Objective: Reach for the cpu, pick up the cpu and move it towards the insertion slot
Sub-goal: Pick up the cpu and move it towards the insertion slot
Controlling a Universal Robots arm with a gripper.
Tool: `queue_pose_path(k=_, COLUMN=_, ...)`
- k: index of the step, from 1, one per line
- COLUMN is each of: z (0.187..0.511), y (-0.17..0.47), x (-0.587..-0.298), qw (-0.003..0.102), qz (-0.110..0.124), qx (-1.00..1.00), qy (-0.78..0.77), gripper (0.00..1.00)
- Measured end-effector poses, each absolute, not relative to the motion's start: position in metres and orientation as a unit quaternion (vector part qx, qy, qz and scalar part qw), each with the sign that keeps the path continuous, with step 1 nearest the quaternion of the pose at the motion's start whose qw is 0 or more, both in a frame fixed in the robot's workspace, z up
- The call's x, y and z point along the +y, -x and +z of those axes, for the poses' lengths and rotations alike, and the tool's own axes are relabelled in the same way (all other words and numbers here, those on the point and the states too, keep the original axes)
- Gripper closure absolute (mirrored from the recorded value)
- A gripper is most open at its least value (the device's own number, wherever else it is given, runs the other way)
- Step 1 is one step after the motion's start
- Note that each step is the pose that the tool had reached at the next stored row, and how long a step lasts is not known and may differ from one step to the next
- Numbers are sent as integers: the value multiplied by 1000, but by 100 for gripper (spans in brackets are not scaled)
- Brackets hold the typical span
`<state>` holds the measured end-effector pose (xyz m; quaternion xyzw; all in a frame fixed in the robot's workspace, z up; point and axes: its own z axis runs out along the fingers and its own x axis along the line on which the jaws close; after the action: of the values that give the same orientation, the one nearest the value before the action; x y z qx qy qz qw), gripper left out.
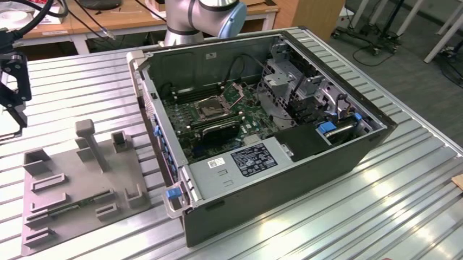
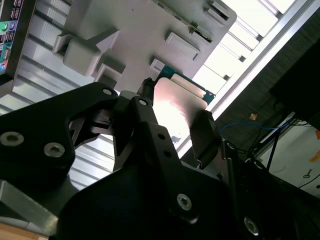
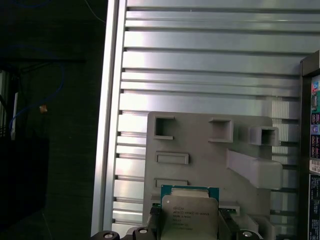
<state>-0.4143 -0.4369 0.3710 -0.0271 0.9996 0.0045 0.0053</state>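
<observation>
The end effector squeezes the cpu by two sides above the grey fixture, and the first wrist view's edge cuts off part of the chip. The insertion slot sits well apart, inside the open computer case mid-frame in the exterior view.

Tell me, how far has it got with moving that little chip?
Reaching and picking up look done: the pincer is shut on the cpu, held over the grey fixture. Left: the cpu is not yet at the insertion slot, inside the open computer case in the exterior view.
</observation>
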Motion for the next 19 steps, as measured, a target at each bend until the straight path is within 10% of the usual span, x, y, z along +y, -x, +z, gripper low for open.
queue_pose_path(k=19, z=371, y=392, x=-437, qw=5, qz=4, qx=1000, qy=27, gripper=46)
